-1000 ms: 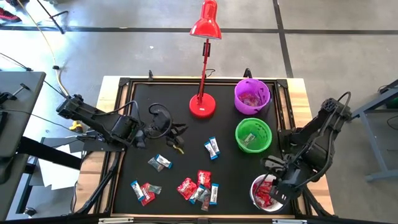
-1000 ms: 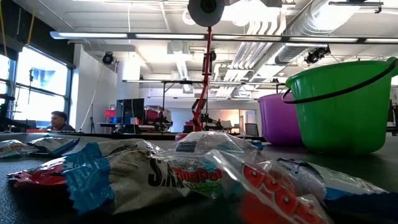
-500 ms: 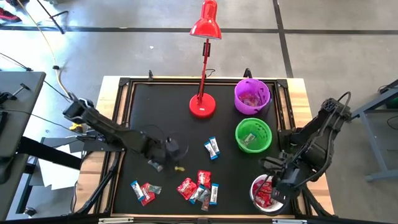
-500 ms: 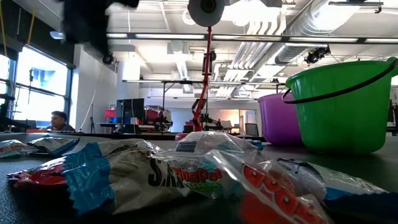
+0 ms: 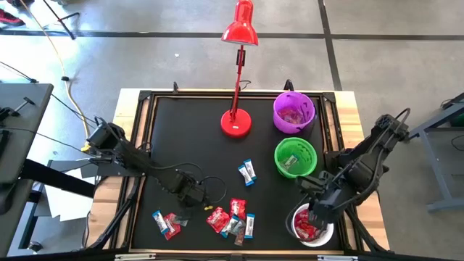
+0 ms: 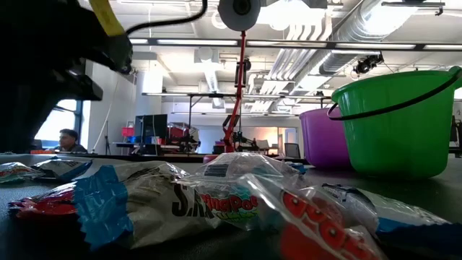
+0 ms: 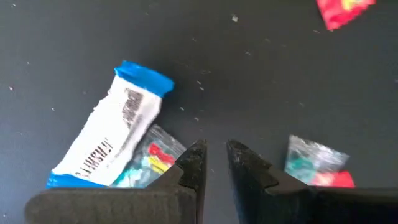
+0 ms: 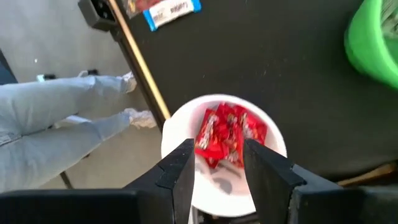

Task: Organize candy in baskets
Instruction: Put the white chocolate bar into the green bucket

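Wrapped candy lies loose on the black table: a blue-and-white piece (image 5: 247, 172), a red cluster (image 5: 230, 216) and a group (image 5: 165, 222) near the front. My left gripper (image 5: 194, 191) hovers low over a blue-and-white candy (image 7: 112, 134) and a clear-wrapped one (image 7: 152, 155), its fingers (image 7: 214, 155) a narrow gap apart and empty. My right gripper (image 8: 219, 155) is open and empty above the white basket (image 8: 180, 134), which holds red candy (image 8: 227, 134). The purple basket (image 5: 293, 112) and the green basket (image 5: 295, 156) stand at the right.
A red desk lamp stands by its round base (image 5: 235, 123) at the far middle. A person's legs in jeans (image 8: 62, 118) show beside the table near the white basket. In the low view my left arm (image 6: 50, 72) looms at the left, above candy in front.
My left gripper has reached from the table's left side toward the right and the near edge, coming down over the candy pieces there.
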